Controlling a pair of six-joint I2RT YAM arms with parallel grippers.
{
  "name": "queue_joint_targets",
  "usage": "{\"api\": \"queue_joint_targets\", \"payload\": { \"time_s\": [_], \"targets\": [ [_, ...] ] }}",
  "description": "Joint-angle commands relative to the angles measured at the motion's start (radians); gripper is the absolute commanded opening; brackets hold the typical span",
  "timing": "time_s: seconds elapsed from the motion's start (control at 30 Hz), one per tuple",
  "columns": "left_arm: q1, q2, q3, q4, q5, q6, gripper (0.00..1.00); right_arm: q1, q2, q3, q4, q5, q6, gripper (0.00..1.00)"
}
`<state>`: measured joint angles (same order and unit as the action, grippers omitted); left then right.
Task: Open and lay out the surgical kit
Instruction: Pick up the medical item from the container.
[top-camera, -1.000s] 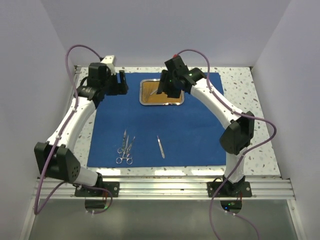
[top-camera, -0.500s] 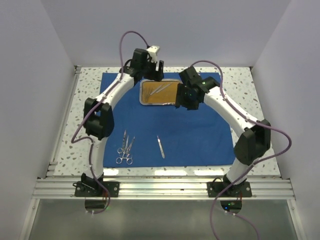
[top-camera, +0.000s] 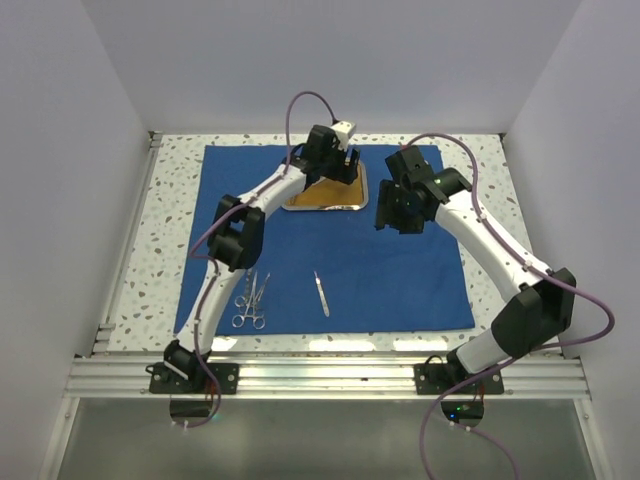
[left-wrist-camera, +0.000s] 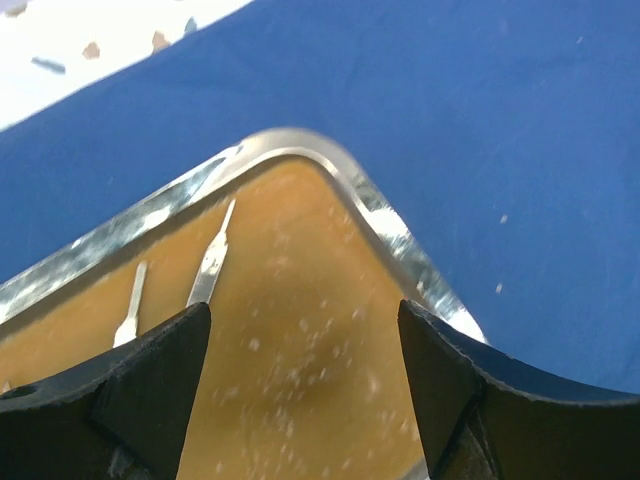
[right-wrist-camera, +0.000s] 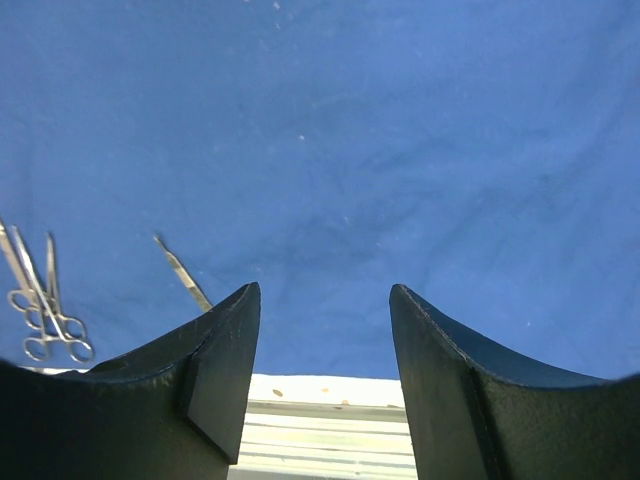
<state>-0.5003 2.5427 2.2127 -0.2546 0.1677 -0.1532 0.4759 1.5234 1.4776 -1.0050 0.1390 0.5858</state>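
Blue wrap lies spread beneath steel tray.

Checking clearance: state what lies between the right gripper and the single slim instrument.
Only bare blue cloth between right gripper and single instrument, per top view.

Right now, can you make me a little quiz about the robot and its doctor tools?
1. True or false: the steel tray is empty.
2. The left fingers hover over: A) the tray B) a cup C) a book.
3. What do the right fingers hold?

Key: 1 false, several slim tools lie inside; 2 A; 3 nothing, they are open above the blue cloth.
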Motion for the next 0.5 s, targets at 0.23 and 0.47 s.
{"api": "queue_joint_targets", "payload": {
  "time_s": [0.23,0.47],
  "targets": [
    [-0.015,0.117,0.143,0.135,-0.103,-0.014,0.84,-0.003,0.001,-0.014,-0.023,-0.026,-0.038,0.57],
    [0.003,0.18,0.2,0.121,-0.165,-0.054,0.85,-0.01,0.041,-0.019,-0.017,-0.052,-0.05,0.57]
  ]
}}
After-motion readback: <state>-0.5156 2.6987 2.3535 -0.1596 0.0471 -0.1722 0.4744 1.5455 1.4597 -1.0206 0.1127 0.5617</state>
